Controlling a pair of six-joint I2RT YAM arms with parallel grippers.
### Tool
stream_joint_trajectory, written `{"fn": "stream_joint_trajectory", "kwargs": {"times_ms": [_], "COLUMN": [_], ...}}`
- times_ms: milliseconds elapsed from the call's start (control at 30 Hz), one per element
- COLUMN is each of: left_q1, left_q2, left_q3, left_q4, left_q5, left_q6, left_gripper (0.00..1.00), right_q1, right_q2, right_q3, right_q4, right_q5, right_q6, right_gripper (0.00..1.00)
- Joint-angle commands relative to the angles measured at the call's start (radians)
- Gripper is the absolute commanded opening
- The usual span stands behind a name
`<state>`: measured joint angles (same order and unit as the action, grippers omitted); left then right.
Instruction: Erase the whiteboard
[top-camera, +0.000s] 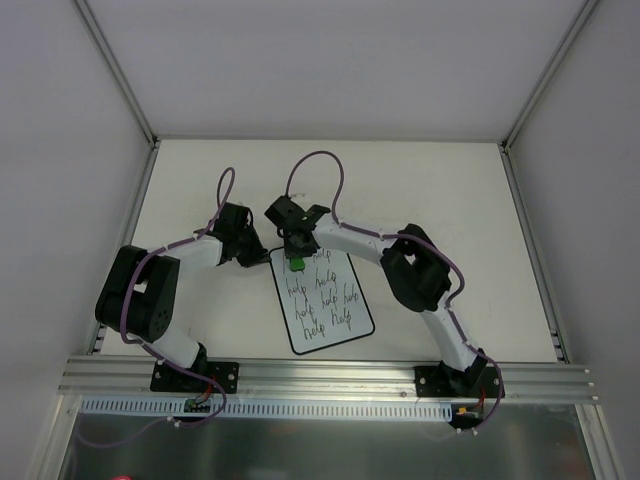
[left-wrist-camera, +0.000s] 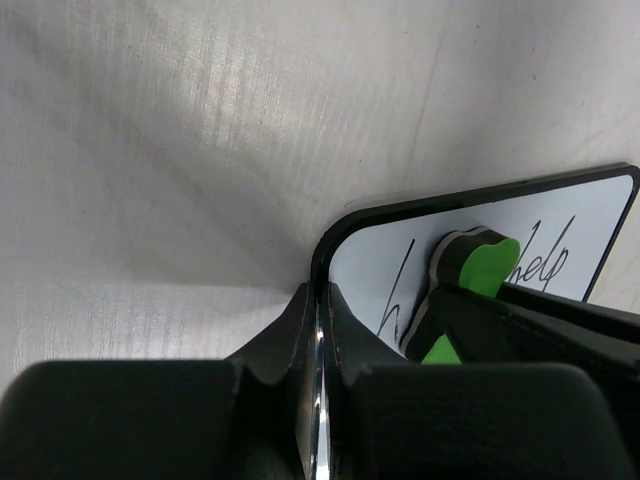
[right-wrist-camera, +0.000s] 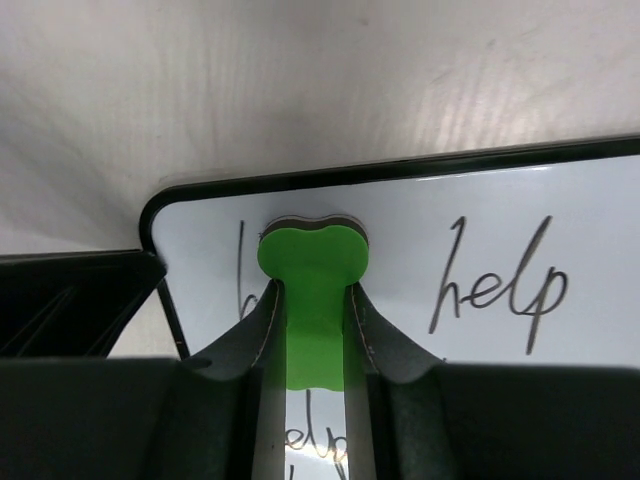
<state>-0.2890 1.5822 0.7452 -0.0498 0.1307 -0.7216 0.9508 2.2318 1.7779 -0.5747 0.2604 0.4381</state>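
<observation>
The whiteboard lies flat on the table, with "help" written on it several times in black. My left gripper is shut on the board's left edge near the far left corner; in the left wrist view its jaws pinch the thin edge of the whiteboard. My right gripper is shut on the green bone-shaped eraser and holds it on the board's far end. In the right wrist view the eraser sits between the jaws, pressed on the whiteboard over the first word. The eraser also shows in the left wrist view.
The white table has white walls on three sides. An aluminium rail runs along the near edge, with both arm bases on it. The right arm's elbow stands just right of the board.
</observation>
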Motion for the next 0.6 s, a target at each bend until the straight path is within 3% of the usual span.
{"fn": "stream_joint_trajectory", "kwargs": {"times_ms": [0,233,567], "left_q1": [-0.009,-0.009,-0.009], "left_q2": [0.05,0.059,0.068], "left_q3": [-0.053,-0.049,-0.052], "left_q4": [-0.122,-0.122,-0.113], "left_q5": [-0.057,-0.049,-0.036], "left_q6": [0.027,0.027,0.019], "left_gripper": [0.0,0.0,0.0], "right_q1": [-0.037,-0.053,0.003], "right_q2": [-0.03,-0.025,0.087], "right_q3": [-0.043,-0.058,0.119], "right_q4": [-0.079,-0.097,-0.128], "right_q5": [0.094,0.073,-0.007], "right_q6": [0.004,0.011,-0.001], "right_gripper": [0.0,0.0,0.0]}}
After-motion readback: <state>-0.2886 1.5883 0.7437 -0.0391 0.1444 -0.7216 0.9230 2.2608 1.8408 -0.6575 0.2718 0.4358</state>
